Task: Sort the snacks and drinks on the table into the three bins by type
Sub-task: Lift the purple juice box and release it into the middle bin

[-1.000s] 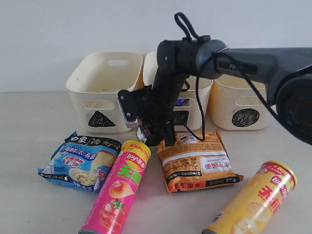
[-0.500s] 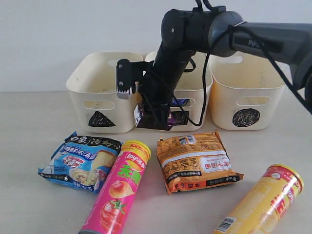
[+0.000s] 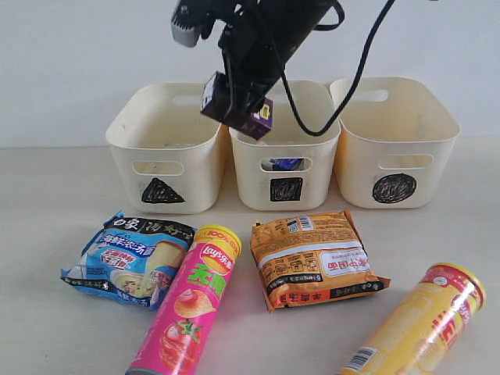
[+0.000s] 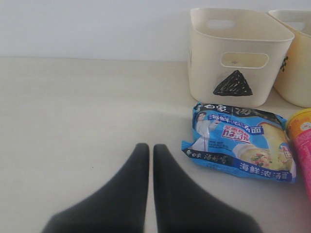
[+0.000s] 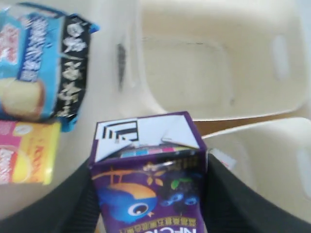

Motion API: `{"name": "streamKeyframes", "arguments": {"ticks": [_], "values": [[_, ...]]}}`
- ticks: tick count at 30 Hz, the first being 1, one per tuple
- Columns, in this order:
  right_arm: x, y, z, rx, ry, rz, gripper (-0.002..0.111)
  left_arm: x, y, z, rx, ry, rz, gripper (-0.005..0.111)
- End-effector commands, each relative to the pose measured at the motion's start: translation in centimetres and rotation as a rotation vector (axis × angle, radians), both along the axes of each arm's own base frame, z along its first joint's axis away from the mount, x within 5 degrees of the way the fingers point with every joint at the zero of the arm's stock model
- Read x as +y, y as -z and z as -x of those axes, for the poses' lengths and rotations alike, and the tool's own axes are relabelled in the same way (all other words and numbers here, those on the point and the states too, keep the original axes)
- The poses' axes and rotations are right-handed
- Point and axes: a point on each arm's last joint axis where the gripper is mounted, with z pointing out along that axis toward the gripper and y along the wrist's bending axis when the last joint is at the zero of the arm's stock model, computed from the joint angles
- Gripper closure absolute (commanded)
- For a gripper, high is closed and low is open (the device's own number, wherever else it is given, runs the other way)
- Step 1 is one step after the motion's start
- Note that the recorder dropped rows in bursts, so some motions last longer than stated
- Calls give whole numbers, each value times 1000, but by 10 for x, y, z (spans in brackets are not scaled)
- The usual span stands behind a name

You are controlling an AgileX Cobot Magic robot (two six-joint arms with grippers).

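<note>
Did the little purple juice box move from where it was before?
Yes. The purple box went up. It was low down by the front of the square-marked bin, and now it hangs above that bin's rim.

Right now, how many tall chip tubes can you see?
2: the pink tube between the blue-white packet and orange packet, the yellow tube at front right. Bins may hide more.
</note>
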Motion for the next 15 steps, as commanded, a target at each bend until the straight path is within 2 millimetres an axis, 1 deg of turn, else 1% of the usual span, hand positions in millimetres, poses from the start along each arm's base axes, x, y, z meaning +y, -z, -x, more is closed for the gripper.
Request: {"name": "streamKeyframes", "arguments": {"ticks": [1,4,7,12,15], "values": [[-5,-14,-17,-140,200,-128,109,0,-2,0,-14,-1,7,102],[-4,-9,-24,-192,266,-200,109,0,-2,0,-14,-1,7,102],[-4,5,-31,-215,313,-202,109,0,-2,0,-14,-1,7,102],[-1,28,-39,-139,397,-222,109,0,-2,0,-14,-1,7,102],[-1,31,-42,-145,423,-246,109,0,-2,0,-14,-1,7,102]]}}
